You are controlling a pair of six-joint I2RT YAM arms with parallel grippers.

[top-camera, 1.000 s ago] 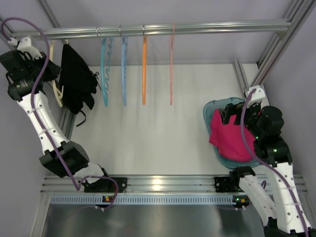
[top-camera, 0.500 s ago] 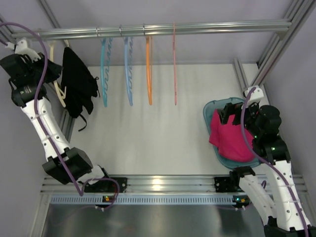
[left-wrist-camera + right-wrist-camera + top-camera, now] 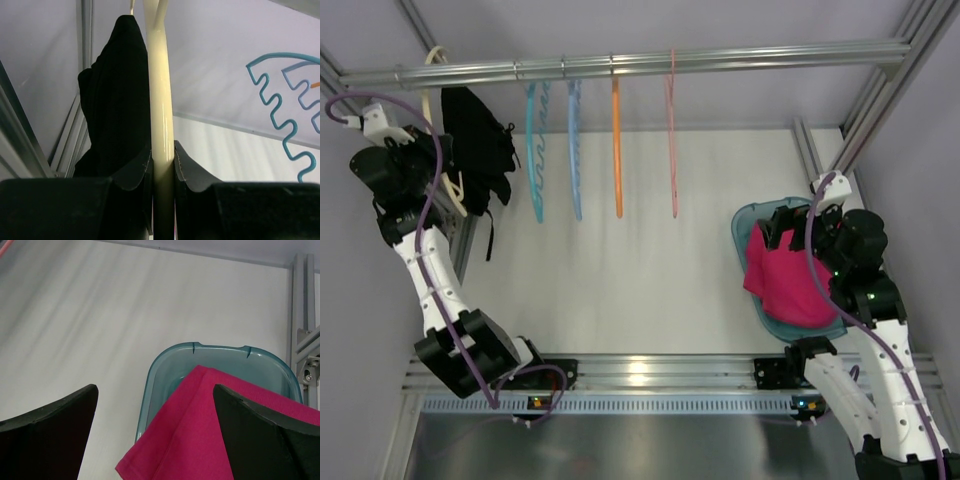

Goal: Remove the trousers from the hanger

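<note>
The left claw [image 3: 162,159] is clenched on the cream hanger [image 3: 159,100]. In the left wrist view its two dark fingers [image 3: 135,167] press against either side of the hanger's pale bar, which runs straight up between them. The black trousers [image 3: 117,100] are on the hanger, draped in a dark fold just to the left of that bar and touching it. From above, the trousers hang at the far left of the rack, below the metal rail [image 3: 720,58], with the left arm reaching up beside them from the left. The top of the hanger shows by the left end of the rail, but I cannot tell if it rests on it. Further right on the rail hang two light-blue hangers [image 3: 535,150], an orange hanger [image 3: 617,150] and a pink hanger [image 3: 672,150], all well apart from the trousers. The right claw [image 3: 155,390] is released, its fingers spread wide and holding nothing. It hovers over a teal basin [image 3: 165,365] on the right side of the white surface [image 3: 640,270]. A magenta cloth [image 3: 200,430] lies in the basin and spills over its left rim.
</note>
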